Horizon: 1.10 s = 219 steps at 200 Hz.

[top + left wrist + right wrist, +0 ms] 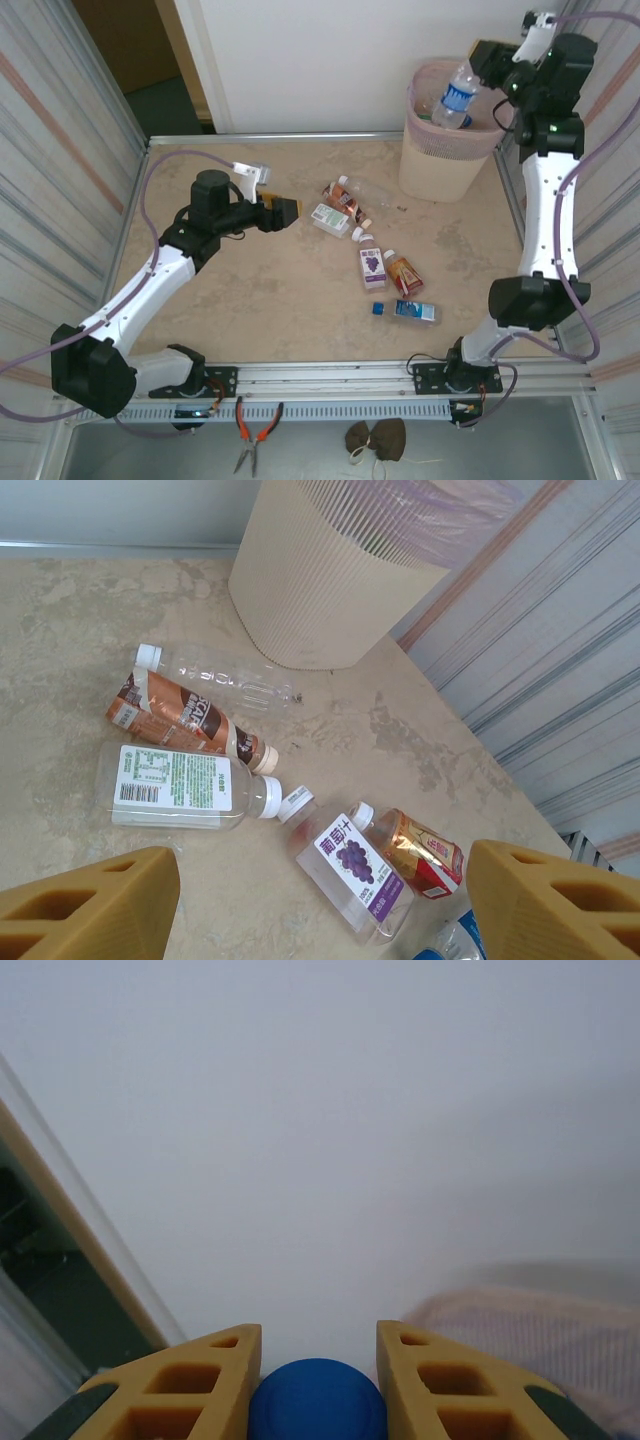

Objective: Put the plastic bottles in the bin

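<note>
Right wrist: blue cap in hand

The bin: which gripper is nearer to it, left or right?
Right. The right gripper holds a bottle over the bin; the left gripper hovers open over mid-table, well away.

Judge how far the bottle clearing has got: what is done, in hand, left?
Done: unsure; the bin hides its contents. In hand: the right hand grips a blue-labelled bottle by its top above the bin. Left: six on the table, the clear bottle, brown bottle, white-green bottle, purple bottle, orange bottle and blue-capped bottle. The left hand hangs open, empty.
</note>
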Each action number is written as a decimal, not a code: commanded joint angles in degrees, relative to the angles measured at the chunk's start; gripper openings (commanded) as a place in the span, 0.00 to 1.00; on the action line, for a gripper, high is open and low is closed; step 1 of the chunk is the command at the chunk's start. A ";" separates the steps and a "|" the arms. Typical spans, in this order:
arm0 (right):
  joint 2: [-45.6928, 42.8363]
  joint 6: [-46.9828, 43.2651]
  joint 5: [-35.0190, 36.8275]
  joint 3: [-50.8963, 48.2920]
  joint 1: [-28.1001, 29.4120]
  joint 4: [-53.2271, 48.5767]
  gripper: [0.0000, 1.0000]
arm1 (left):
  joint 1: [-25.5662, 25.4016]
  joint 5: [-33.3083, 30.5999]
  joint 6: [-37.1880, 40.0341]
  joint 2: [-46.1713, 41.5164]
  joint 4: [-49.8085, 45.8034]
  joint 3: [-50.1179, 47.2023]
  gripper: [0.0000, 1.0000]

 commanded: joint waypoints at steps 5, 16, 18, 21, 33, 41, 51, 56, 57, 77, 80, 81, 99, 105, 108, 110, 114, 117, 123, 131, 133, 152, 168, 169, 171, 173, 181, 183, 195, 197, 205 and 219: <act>8.58 -3.34 3.49 11.10 -0.71 -4.22 0.24 | 0.45 -0.51 0.02 -0.14 -0.20 2.16 0.76; 12.34 -6.09 5.33 16.62 -0.65 -8.04 0.24 | 0.57 -0.59 0.06 -0.11 -0.23 2.18 0.76; 13.09 -6.56 5.61 17.66 -0.71 -8.77 0.24 | 0.57 -0.72 0.08 -0.10 -0.21 2.18 0.76; 14.08 -7.31 6.22 19.03 -0.72 -9.78 0.24 | 0.60 -0.75 0.11 -0.09 -0.19 2.21 0.76; 17.30 -10.25 8.20 23.52 -0.65 -13.46 0.24 | 0.74 -0.82 0.26 0.05 -0.18 2.21 0.76; 19.03 -11.84 9.21 25.47 -0.68 -15.43 0.24 | 0.91 -0.79 0.31 0.19 -0.27 2.26 0.76; 20.19 -13.76 11.19 26.12 -0.66 -16.80 0.24 | 1.07 -0.67 0.32 0.41 -0.39 2.33 0.76; 20.64 -14.74 11.96 26.11 -0.69 -17.37 0.24 | 1.16 -0.67 0.32 0.38 -0.40 2.33 0.76; 20.74 -14.93 12.16 26.12 -0.67 -17.48 0.24 | 1.17 -0.67 0.32 0.38 -0.40 2.30 0.76; 22.60 -18.84 15.68 26.07 -0.72 -20.20 0.24 | 1.44 -0.50 0.32 0.53 -0.57 2.18 0.76; 22.87 -19.35 16.10 26.03 -0.73 -20.57 0.24 | 1.44 -0.57 0.32 0.55 -0.56 2.18 0.76; 22.96 -19.48 16.25 26.03 -0.73 -20.67 0.24 | 1.44 -0.53 0.32 0.55 -0.53 2.18 0.76; 24.57 -21.89 17.99 25.99 -0.95 -22.87 0.24 | 1.61 -0.41 0.28 0.76 -0.58 2.03 0.76; 25.14 -22.57 18.27 25.95 -1.04 -23.52 0.24 | 1.60 -0.27 0.30 0.83 -0.59 2.00 0.76; 25.27 -22.90 18.46 25.94 -1.08 -23.96 0.24 | 1.62 -0.28 0.32 0.89 -0.59 2.00 0.76; 25.49 -23.11 18.63 25.90 -1.11 -24.20 0.24 | 1.62 -0.20 0.35 0.92 -0.56 2.00 0.76; 25.66 -23.59 19.11 25.73 -1.09 -24.54 0.24 | 1.62 -0.24 0.33 1.04 -0.54 1.95 0.76; 25.91 -23.88 19.32 25.57 -1.16 -24.80 0.24 | 1.70 -0.19 0.22 1.04 -0.54 1.93 0.76; 26.26 -24.45 19.68 25.35 -1.23 -25.31 0.24 | 1.71 -0.31 0.17 1.09 -0.57 1.99 0.76; 26.68 -24.94 20.08 24.99 -1.41 -25.86 0.24 | 1.70 -0.23 0.06 1.19 -0.42 1.86 0.76; 26.72 -25.03 20.11 24.87 -1.50 -25.97 0.24 | 1.71 -0.25 0.13 1.19 -0.39 1.86 0.76; 27.97 -25.58 20.32 24.52 -2.33 -27.42 0.24 | 1.77 -0.15 -0.22 1.37 -0.06 1.65 0.76; 28.98 -26.22 20.59 24.38 -2.97 -28.61 0.24 | 1.80 -0.04 -0.38 1.42 0.10 1.47 0.76; 29.05 -26.25 20.56 24.37 -2.99 -28.59 0.24 | 1.84 -0.05 -0.38 1.38 0.07 1.47 0.76; 29.20 -26.28 20.45 24.30 -3.12 -28.70 0.24 | 1.81 -0.01 -0.40 1.42 0.04 1.45 0.76; 29.24 -26.28 20.38 24.28 -3.22 -28.77 0.24 | 1.80 -0.04 -0.49 1.43 0.08 1.40 0.76; 29.73 -26.29 20.11 23.82 -3.53 -29.01 0.24 | 1.75 -0.06 -0.42 1.45 0.20 1.39 0.76; 29.83 -26.35 20.08 23.76 -3.61 -29.06 0.24 | 1.78 0.01 -0.46 1.50 0.20 1.41 0.76; 30.54 -26.38 19.68 23.07 -3.93 -29.31 0.24 | 1.79 -0.06 -0.64 1.55 0.22 1.39 0.76; 30.65 -26.38 19.57 23.00 -3.91 -29.38 0.24 | 1.80 -0.03 -0.60 1.55 0.21 1.39 0.76; 31.17 -26.34 19.19 22.72 -4.07 -29.62 0.25 | 1.80 -0.01 -0.64 1.60 0.31 1.37 0.76; 32.01 -26.12 18.86 22.12 -4.25 -29.57 0.27 | 1.80 0.09 -0.65 1.56 0.35 1.38 0.75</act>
